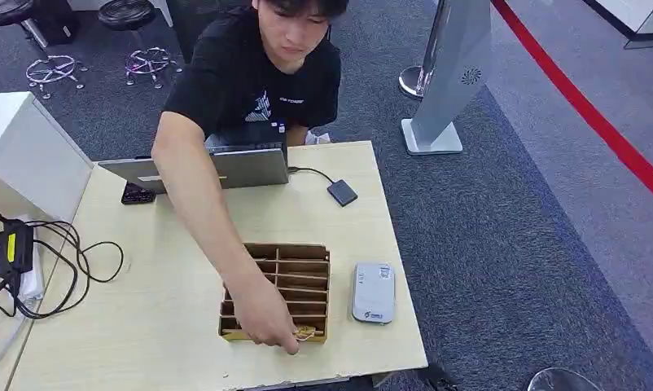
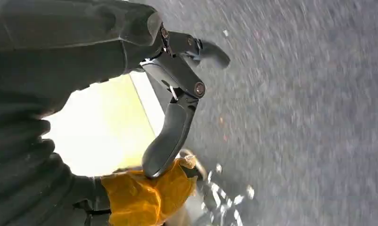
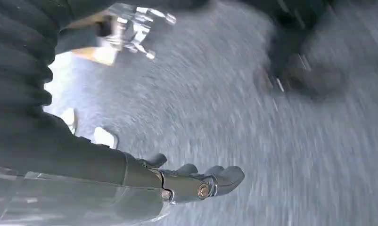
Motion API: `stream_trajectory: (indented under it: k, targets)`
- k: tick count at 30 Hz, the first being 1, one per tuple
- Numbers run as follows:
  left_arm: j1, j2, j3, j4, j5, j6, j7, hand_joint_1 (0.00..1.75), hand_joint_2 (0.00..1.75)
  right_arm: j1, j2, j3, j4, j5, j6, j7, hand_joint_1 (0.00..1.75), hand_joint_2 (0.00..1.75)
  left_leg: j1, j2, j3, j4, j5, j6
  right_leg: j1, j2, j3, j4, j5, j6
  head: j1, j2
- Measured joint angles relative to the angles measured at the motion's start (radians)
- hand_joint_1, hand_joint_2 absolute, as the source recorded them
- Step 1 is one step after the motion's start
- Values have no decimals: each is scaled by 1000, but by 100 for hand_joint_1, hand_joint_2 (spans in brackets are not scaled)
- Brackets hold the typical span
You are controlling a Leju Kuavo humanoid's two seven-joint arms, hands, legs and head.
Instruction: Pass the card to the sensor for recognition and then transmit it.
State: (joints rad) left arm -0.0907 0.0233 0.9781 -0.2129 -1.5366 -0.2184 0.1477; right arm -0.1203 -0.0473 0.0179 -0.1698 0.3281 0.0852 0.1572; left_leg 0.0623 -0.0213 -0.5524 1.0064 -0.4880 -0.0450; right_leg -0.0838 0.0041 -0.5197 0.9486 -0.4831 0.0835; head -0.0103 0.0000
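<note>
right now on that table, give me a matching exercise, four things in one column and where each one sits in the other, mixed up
Things:
1. wooden slotted rack
2. grey card reader
3. laptop
4. black power adapter

Places:
A. at the table's far edge, in front of the person
B. near the table's front edge, under the person's hand
C. just right of the rack, flat on the table
D. at the table's left edge, among black cables

Pairs: 1-B, 2-C, 3-A, 4-D
</note>
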Motion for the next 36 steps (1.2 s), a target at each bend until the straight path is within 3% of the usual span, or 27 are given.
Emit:
stream_trajectory:
  k: [2,6,8,10,14,16,20,22,23,24,28,31,32,34,36]
  targets:
    - [0,0,-1,0,5,79,30,0,175,11,2,3,0,3,-35,-5,0,175,0,0,0,0,0,0,0,0,0,0,0,0,0,0]
    - [-3,-13,25,0,63,296,111,0,175,18,2,-6,0,-47,-206,-24,0,175,0,0,0,0,0,0,0,0,1,0,0,0,0,0]
    - [-4,-23,41,0,77,374,126,0,175,18,2,-28,0,-67,-249,-38,0,175,-1,0,0,1,0,0,-1,0,1,0,0,0,0,0]
    - [-5,-28,47,0,74,349,124,0,175,17,2,-32,0,-55,-231,-43,0,175,-1,0,0,1,0,0,-1,0,1,0,0,0,0,0]
    - [-4,-28,45,0,13,202,101,0,175,15,3,-30,0,-11,-117,-40,0,175,0,0,0,0,0,0,0,0,1,0,0,0,0,0]
    - [-4,-27,38,0,3,199,109,0,175,16,6,-25,0,5,-81,-27,0,175,0,0,0,0,0,0,0,0,1,0,0,0,0,0]
    - [-4,-29,38,0,8,332,145,0,175,23,8,-21,0,-2,-100,-8,0,175,0,0,0,0,0,0,0,0,1,0,0,0,0,0]
    - [-5,-29,38,0,22,308,115,0,175,26,8,-21,0,-5,-106,-9,0,175,-1,0,0,0,0,0,0,0,1,0,0,0,0,0]
    - [-5,-29,38,0,30,265,92,0,175,27,8,-21,0,-1,-102,-15,0,175,-1,0,0,0,0,0,0,0,1,0,0,0,0,0]
    - [-6,-27,38,0,37,192,62,0,0,27,8,-21,0,10,-91,-23,0,175,-1,0,0,0,0,0,0,0,1,0,0,0,0,0]
    - [-2,-18,38,0,45,-38,-16,0,0,22,8,-8,-2,64,-72,-36,0,175,0,0,0,0,0,0,0,0,1,0,0,0,0,0]
    - [0,-15,38,0,63,38,-10,0,0,15,8,-3,-2,70,-186,6,0,175,0,0,1,0,0,0,0,0,1,0,0,0,-1,0]
    - [0,-13,39,0,68,81,5,0,175,15,8,-3,-2,62,-224,12,0,175,0,0,1,0,0,0,0,0,1,0,0,0,0,0]
    - [0,-18,43,0,72,179,45,0,175,15,7,-17,-3,24,-252,17,0,175,0,0,0,0,0,0,0,0,1,0,0,0,0,0]
    - [-2,-19,43,0,58,182,74,0,175,16,7,-34,-2,6,-192,19,0,175,0,0,0,0,0,0,0,0,1,0,0,0,0,0]
